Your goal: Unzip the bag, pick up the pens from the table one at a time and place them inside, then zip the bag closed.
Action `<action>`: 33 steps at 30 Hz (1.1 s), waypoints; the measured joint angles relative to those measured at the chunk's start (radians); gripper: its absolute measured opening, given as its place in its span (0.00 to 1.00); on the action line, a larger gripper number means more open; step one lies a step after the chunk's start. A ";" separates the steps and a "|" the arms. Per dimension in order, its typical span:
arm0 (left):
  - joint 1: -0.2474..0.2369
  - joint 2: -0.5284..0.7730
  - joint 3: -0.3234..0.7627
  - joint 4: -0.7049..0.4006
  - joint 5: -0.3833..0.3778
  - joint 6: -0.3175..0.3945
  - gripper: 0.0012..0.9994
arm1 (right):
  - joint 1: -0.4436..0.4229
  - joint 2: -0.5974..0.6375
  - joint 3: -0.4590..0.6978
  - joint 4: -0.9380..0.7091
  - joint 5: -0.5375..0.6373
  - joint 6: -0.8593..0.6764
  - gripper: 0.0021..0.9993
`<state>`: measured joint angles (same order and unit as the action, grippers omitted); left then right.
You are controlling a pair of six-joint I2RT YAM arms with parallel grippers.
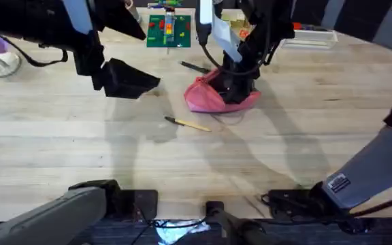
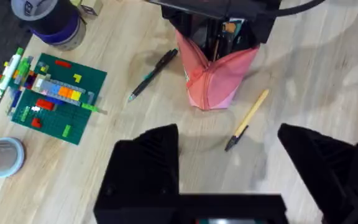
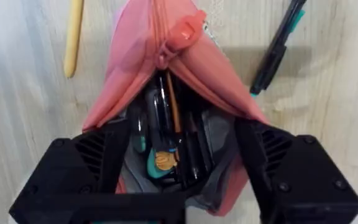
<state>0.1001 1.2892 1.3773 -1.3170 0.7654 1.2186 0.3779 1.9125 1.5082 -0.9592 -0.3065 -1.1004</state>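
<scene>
1. Spreading the bag (image 1: 213,97) open is what the right end effector (image 1: 240,88) appears to be doing: its two black fingers (image 3: 98,162) are splayed wide inside the mouth, pressed against the pink fabric on either side, grasping nothing.
2. The bag lies on the table (image 1: 284,150) past the middle, bunched into a soft heap; the right wrist view shows its zipper parted, the slider sitting where the two edges meet, and several dark pens already packed inside.
3. The left end effector (image 1: 131,80) hovers released and empty above the table, to the left of the bag.
4. The tan-yellow pen (image 1: 189,124) lies on the table just in front of the bag; the black pen (image 1: 194,67) lies just behind it. Both are apart from the bag.
5. Risks, as judgement:
   - The pouch is limp cloth, so the mouth would likely sag shut if the right fingers withdraw, and a pen could then snag on the rim.
   - The pens are slim, smooth and round; a pinch off-centre could roll or flick one away across the planks.
   - The bag already looks crowded, so a pen may stick out and block the zipper.
   - Both arms working near the bag could collide.
6. The table is pale butcher-block with visible grain, hard and flat. A green brick plate (image 1: 169,30) sits behind.
</scene>
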 joint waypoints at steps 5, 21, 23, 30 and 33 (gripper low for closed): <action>0.000 0.000 0.000 0.000 0.000 0.000 0.99 | 0.000 -0.004 0.000 -0.007 -0.001 0.046 1.00; -0.001 0.000 0.000 -0.028 -0.031 0.000 0.99 | 0.041 -0.314 0.077 -0.058 0.014 0.316 1.00; -0.008 0.000 0.000 -0.043 -0.045 0.001 0.99 | 0.040 -0.329 0.079 -0.047 0.033 0.320 1.00; -0.162 0.000 0.000 -0.028 -0.171 0.078 0.99 | 0.036 -0.329 0.079 -0.024 0.102 0.331 1.00; -0.201 0.000 0.000 -0.023 -0.187 0.096 0.99 | 0.033 -0.329 0.079 -0.017 0.146 0.338 1.00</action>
<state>-0.1011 1.2895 1.3773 -1.3402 0.5782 1.3143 0.4112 1.5833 1.5867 -0.9765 -0.1603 -0.7624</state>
